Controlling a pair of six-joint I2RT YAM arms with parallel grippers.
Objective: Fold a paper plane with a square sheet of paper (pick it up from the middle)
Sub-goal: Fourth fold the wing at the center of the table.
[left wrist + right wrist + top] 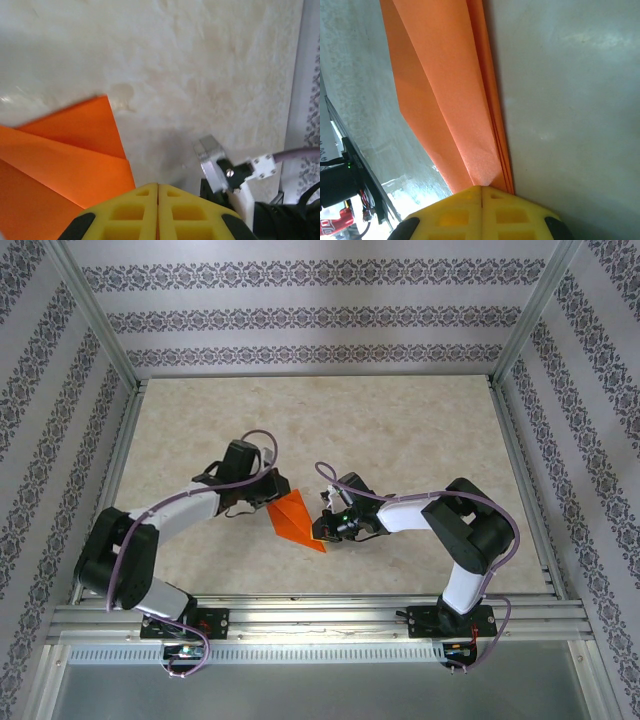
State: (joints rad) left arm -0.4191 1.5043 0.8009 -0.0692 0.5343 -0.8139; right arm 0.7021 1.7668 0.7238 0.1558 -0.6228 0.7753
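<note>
While both my pincers sit clenched, the folded orange paper (294,520) lies flat on the table (420,430) between them, a little toward 6 o'clock of the table's middle. From above, my left pincer (270,497) is at the paper's 10 o'clock corner and my right pincer (322,530) is at its 4 o'clock point.

On my left wrist camera, the left pincer (158,200) has its yellow tips pressed together with nothing showing in the seam. The paper (65,160) spreads out at 9 to 10 o'clock of them, with creases fanning across it, and its near edge meets the left tip.

On my right wrist camera, the right pincer (482,196) is likewise squeezed tight. The paper (445,100) runs away toward 11 o'clock as a long narrow wedge of stacked layers, and its narrow end comes right up to the tips. I cannot tell whether any of it is nipped between them.
</note>
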